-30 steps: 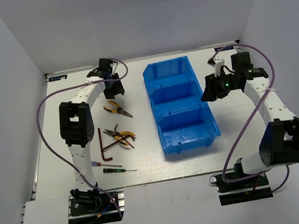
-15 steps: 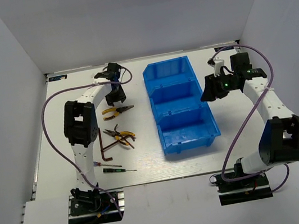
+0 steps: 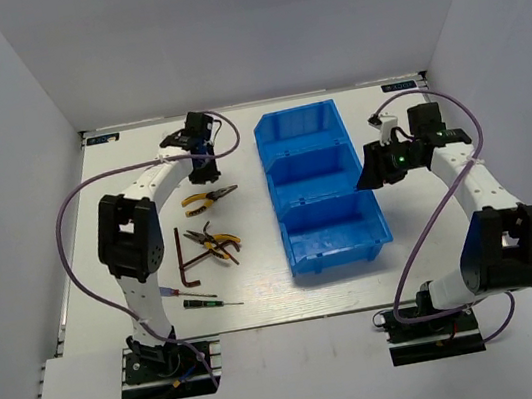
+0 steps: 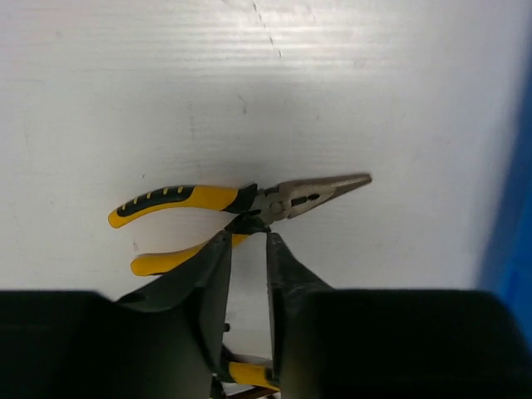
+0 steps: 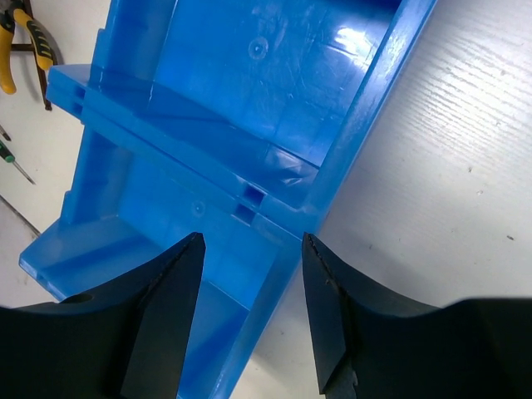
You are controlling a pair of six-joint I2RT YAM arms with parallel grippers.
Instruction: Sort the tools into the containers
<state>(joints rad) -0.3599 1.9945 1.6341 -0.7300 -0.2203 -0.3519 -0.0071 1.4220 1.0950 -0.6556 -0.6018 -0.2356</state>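
Observation:
One yellow-handled pliers [image 3: 208,197] lies flat on the table, nose toward the blue bin [image 3: 383,234]. It also shows in the left wrist view [image 4: 208,198]. My left gripper [image 3: 203,169] hovers just behind it, jaws a narrow gap apart with nothing between them [image 4: 248,237], tips by the pliers' pivot. The second pliers [image 3: 215,242], two brown hex keys [image 3: 181,249] and two thin screwdrivers [image 3: 212,303] lie nearer the front left. My right gripper [image 3: 371,171] is open and empty over the bin's right wall [image 5: 357,158].
The bin's three compartments hold nothing; its divider shows in the right wrist view [image 5: 191,125]. White walls enclose the table on three sides. The left arm's purple cable [image 3: 70,205] loops over the table's left edge.
The far pliers has turned from slanted to lying crosswise, nose toward the bin. My left gripper shifted a little beside it. My right gripper edged down over the bin's wall.

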